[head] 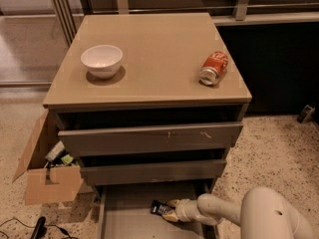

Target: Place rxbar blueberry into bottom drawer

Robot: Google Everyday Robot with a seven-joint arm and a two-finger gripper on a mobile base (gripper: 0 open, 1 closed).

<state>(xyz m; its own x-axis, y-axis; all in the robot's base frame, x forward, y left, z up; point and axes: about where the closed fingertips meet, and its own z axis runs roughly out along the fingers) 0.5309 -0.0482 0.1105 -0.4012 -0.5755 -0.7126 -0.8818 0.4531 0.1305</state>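
Observation:
The rxbar blueberry [159, 208], a small dark wrapper with white lettering, is over the grey floor of the open bottom drawer [127, 220], right of its middle. My gripper [168, 211] reaches in from the lower right, with the white arm [219, 214] behind it. Its tan fingers [173, 203] are open at the bar's right end.
The two upper drawers [149, 138] stand slightly pulled out above the gripper. A white bowl [101, 60] and a red soda can [214, 67] lying on its side are on the cabinet top. An open cardboard box [47, 176] sits on the floor at the left, with a black cable [39, 228] near it.

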